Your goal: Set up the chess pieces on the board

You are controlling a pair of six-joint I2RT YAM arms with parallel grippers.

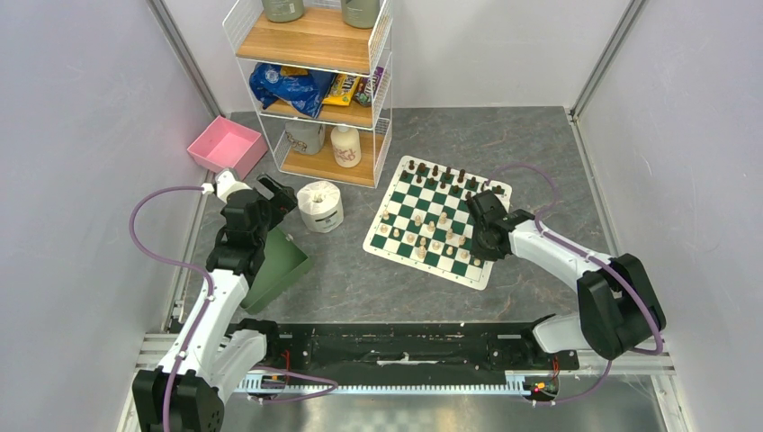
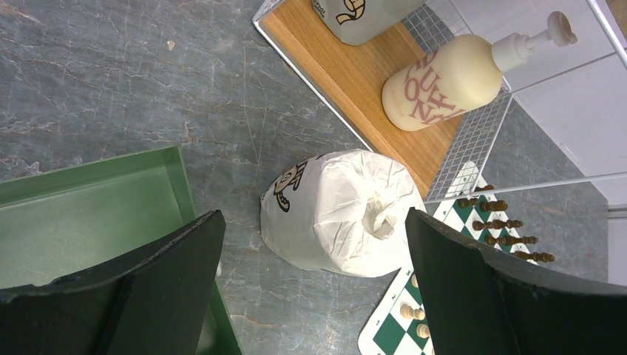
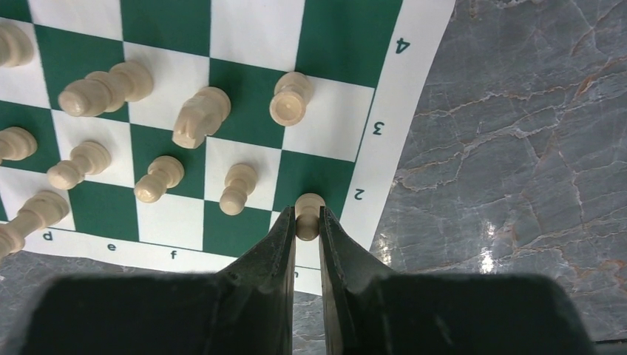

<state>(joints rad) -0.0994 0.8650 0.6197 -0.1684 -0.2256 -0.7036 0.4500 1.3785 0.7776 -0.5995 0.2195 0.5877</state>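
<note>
- Right gripper (image 3: 307,222), closest to its wrist lens: jaws drawn nearly together and clamped on a cream pawn (image 3: 309,208). The pawn's round head shows between the fingertips, its base just beyond them.
- Pawn sits over the green corner-side square of row 2, just inside the board (image 3: 414,81) border on its right edge. Its base is in view, but I cannot tell whether it is resting on the square or lifted off it.
- Handling judgement: small turned figurine, light and rigid, with a smooth finish that is probably slippery. It has a narrow foot and a tall body, so it tips easily when nudged.
- Best hold is low on the stem under the head, pads square to it. Release only once the base sits flat.
- Other cream pieces (image 3: 196,118) crowd the squares to the pawn's left. Any sideways drift of the fingers risks knocking one over.
- Left gripper (image 2: 314,222): jaws spread wide, holding nothing. It hovers over a wrapped toilet roll (image 2: 347,200), with the green bin (image 2: 89,214) under its left finger.
- Right wrist view alone shows the grip contact and the printed row and file labels.
- Top view alone shows the whole layout. Dark brown pieces (image 1: 445,173) run along the far edge, cream ones are spread over the near half, and the left arm is parked well apart from the board.
- Left wrist view adds the wire shelf (image 2: 355,89) with a pump bottle (image 2: 444,85).
</note>
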